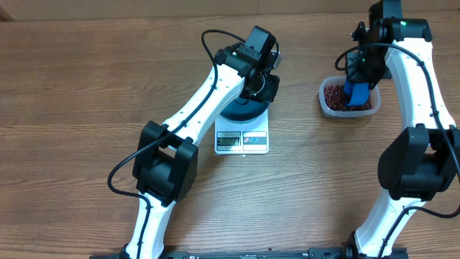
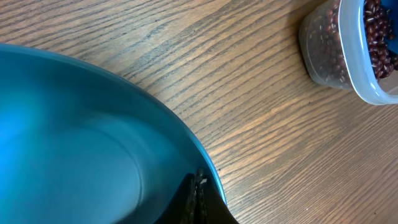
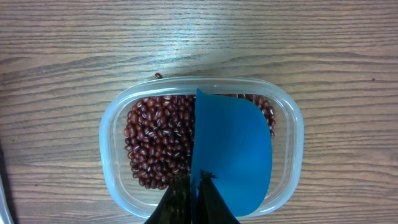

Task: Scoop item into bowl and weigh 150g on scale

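Note:
The blue bowl (image 2: 81,143) fills the left of the left wrist view, and no beans show in the part I see. My left gripper (image 2: 198,186) is shut on its rim. From overhead the bowl (image 1: 241,114) sits shaded under the left arm, on the white scale (image 1: 242,142), with the left gripper (image 1: 264,92) at its far right edge. The red-brown beans (image 3: 155,143) lie in a clear tub (image 3: 112,155). My right gripper (image 3: 196,180) is shut on the edge of a blue scoop (image 3: 233,149) standing in the tub. The overhead view has the right gripper (image 1: 357,80) over the scoop (image 1: 356,95).
The clear tub (image 1: 327,101) stands on the wooden table to the right of the scale; it also shows at the top right of the left wrist view, tub (image 2: 329,56). One stray bean (image 3: 158,76) lies on the table just behind the tub.

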{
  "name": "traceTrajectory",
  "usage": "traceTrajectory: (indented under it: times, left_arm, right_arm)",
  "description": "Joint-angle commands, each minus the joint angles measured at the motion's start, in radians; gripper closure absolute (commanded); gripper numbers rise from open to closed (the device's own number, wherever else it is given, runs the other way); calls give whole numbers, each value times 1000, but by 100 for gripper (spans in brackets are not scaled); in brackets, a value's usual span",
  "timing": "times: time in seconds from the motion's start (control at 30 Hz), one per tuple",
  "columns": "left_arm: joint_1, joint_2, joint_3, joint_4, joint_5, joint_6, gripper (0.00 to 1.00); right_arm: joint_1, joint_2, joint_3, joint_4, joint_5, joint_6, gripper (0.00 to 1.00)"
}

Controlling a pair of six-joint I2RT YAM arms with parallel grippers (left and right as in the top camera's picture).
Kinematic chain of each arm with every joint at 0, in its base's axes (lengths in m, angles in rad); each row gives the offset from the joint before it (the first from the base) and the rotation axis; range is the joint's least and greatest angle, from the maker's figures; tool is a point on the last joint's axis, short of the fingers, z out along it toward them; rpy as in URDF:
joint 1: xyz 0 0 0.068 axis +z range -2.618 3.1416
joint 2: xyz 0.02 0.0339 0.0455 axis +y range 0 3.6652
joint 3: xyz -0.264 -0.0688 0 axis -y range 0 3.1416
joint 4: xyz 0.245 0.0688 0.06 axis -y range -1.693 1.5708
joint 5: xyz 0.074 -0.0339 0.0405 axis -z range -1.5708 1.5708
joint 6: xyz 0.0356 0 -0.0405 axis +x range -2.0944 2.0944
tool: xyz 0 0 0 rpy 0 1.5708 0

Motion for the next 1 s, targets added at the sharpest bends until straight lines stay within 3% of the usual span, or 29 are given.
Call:
traceTrajectory:
  times: [0.0, 0.47, 0.67, 0.97]
  left_arm:
    - [-6, 12, 6, 4, 11, 16, 96]
    - [6, -201, 79, 4, -139, 34, 95]
    - [42, -321, 79, -29, -337, 22, 95]
    - [116, -409, 79, -227, -310, 24, 96]
  right_arm:
    - [-3, 10, -2, 3, -10, 3, 94]
    - [-3, 10, -2, 18, -9, 3, 96]
    - [-3, 10, -2, 15, -9, 3, 96]
    - [-3, 10, -2, 14, -9, 3, 96]
